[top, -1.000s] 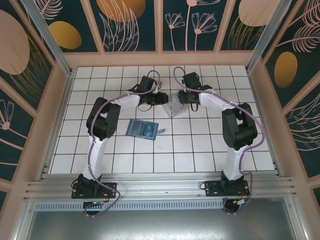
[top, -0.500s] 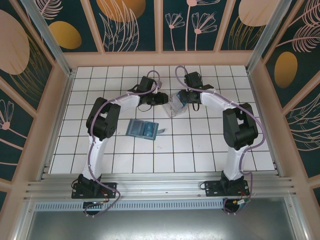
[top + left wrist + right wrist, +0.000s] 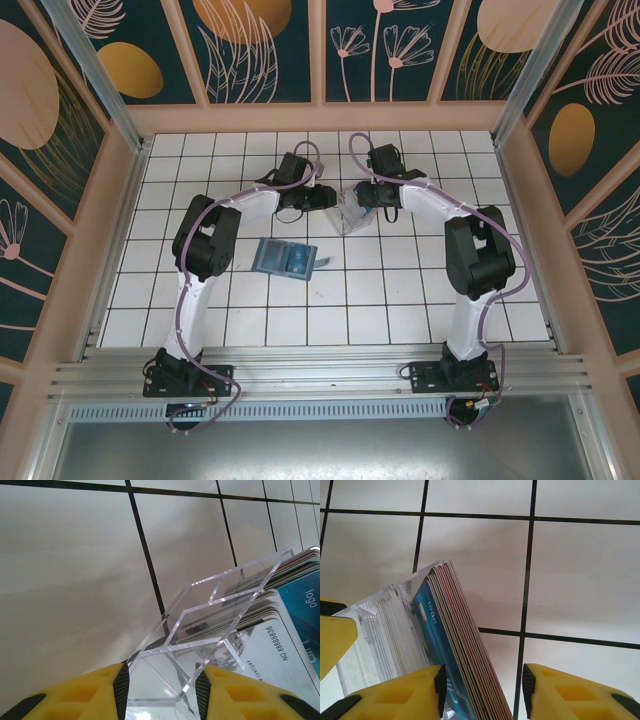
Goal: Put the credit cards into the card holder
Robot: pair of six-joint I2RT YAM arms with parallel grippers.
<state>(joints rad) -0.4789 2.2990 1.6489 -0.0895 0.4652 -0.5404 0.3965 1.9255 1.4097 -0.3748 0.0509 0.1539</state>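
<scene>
Cards (image 3: 454, 645) could come out several at once: right gripper (image 3: 482, 680) straddles them open, while left gripper (image 3: 160, 680) clamps the box (image 3: 200, 615).

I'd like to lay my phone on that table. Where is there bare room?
The table is bare in its front rows of tiles, between the card holder and the near edge, and at its far left and right sides. It is crowded at the middle back, where the left gripper and right gripper meet at the clear box of credit cards.
</scene>
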